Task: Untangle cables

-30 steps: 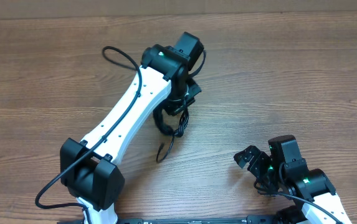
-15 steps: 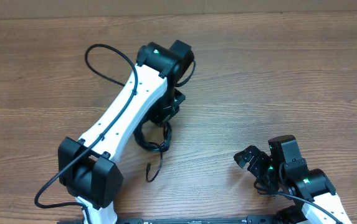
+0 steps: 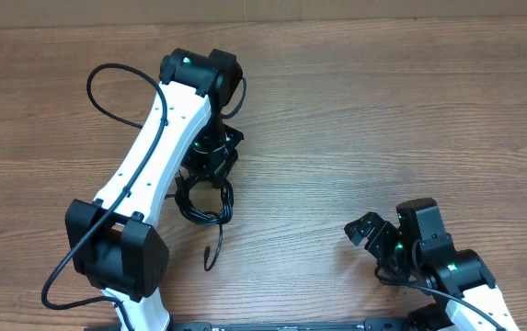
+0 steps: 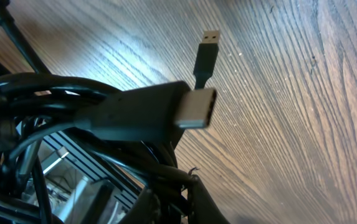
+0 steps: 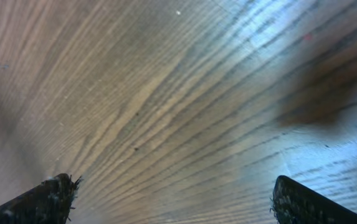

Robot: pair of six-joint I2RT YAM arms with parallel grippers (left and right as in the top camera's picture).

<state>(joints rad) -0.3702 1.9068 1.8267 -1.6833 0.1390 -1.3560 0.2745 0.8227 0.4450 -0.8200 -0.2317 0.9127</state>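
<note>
Two cables [image 4: 142,114] in left fingers [image 3: 213,164], right fingers [image 5: 48,200] wide-open

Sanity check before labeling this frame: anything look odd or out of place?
Only the cables: bunched in one tangled coil at the shut left gripper, one plug end hanging in the air. The right gripper sits open, apart from them. No damage visible.
</note>
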